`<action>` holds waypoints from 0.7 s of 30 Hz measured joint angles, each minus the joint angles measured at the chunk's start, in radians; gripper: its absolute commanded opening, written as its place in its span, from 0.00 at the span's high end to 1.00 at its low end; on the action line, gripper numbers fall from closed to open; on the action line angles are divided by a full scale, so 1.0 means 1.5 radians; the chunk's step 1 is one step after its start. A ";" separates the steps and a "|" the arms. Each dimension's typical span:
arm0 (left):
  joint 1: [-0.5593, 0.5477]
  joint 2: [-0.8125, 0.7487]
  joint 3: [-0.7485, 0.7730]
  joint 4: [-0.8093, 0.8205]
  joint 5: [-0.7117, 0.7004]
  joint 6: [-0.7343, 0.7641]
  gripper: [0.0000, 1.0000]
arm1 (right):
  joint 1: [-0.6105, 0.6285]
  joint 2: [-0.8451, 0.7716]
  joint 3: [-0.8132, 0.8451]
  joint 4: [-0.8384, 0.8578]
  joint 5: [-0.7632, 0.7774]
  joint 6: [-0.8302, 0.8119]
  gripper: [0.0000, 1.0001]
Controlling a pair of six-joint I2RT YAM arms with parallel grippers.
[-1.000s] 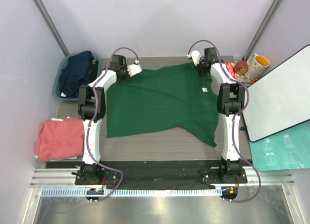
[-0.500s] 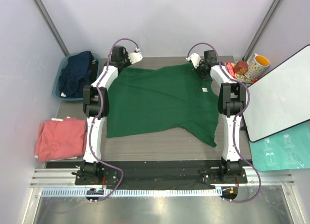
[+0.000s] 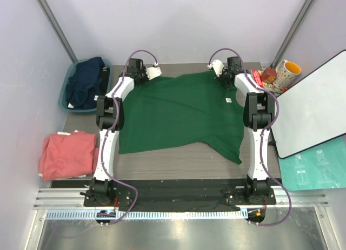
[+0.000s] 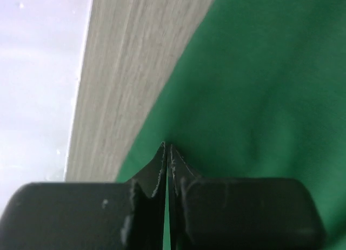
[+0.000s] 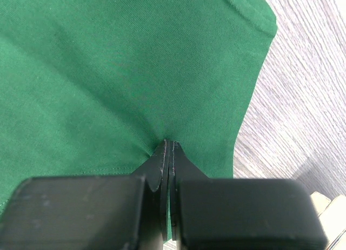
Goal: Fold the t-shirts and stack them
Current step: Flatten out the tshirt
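Caught early in the fold, with the dark green t-shirt (image 3: 178, 112) spread flat across the table (image 3: 178, 158), not yet held, its far part under the fully closed left gripper (image 4: 166, 153) and right gripper (image 5: 168, 147), probably next to be lifted and drawn evenly nearward.

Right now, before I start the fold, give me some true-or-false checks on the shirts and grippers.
1. The left gripper and right gripper are both shut but not yet holding the green t-shirt. True.
2. The navy t-shirt lies folded beside the green one. False: it is bunched in the teal tub.
3. The salmon-pink t-shirt lies left of the left arm. True.
4. The green t-shirt is folded in half. False: it lies spread open on the table.
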 measured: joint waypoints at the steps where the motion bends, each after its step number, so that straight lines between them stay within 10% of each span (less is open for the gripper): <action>1: 0.000 0.006 0.009 -0.001 -0.004 0.004 1.00 | 0.000 -0.003 -0.005 0.002 0.001 0.000 0.99; 21: -0.011 -0.067 -0.112 -0.003 -0.048 0.062 1.00 | 0.000 -0.121 -0.195 0.025 0.021 -0.008 0.97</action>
